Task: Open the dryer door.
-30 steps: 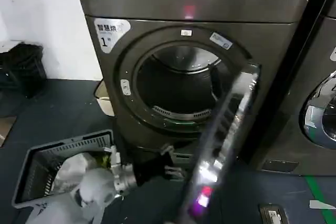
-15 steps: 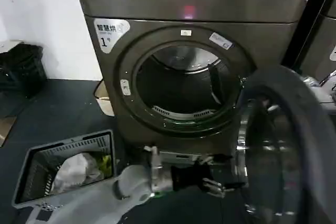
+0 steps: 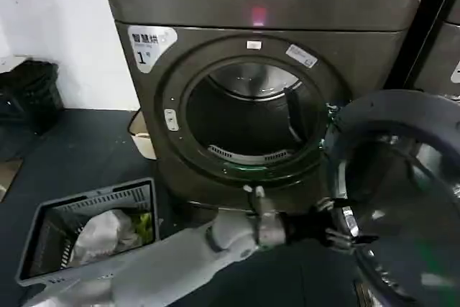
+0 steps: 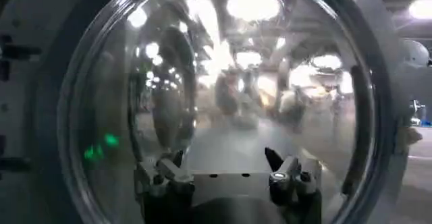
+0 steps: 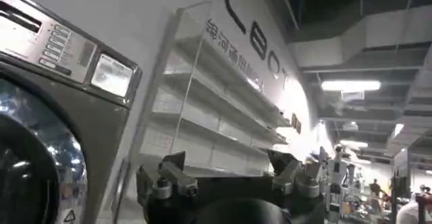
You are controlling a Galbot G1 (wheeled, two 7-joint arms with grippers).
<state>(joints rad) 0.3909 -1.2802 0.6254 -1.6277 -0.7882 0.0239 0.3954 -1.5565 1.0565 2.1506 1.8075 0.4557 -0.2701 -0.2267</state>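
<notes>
The dryer door [image 3: 402, 192] stands swung wide to the right of the machine, its dark grey inner side and domed glass facing me. The round drum opening [image 3: 248, 124] is uncovered. My left arm reaches across low in front of the dryer, and my left gripper [image 3: 341, 228] is at the door's lower left edge. In the left wrist view the left gripper [image 4: 223, 168] is open, its fingers apart close before the door's glass [image 4: 223, 77], with nothing between them. My right gripper [image 5: 226, 168] is open and held up, away from the door.
A grey laundry basket [image 3: 43, 221] with clothes sits on the dark floor at the lower left. A black crate [image 3: 29, 95] stands by the white wall. A neighbouring machine [image 3: 438, 55] is at the right, its chrome-ringed door [image 5: 34, 158] near my right gripper.
The door has swung from nearly edge-on to wide open on the right. My left arm has followed it to the right, its gripper staying at the door's lower edge.
</notes>
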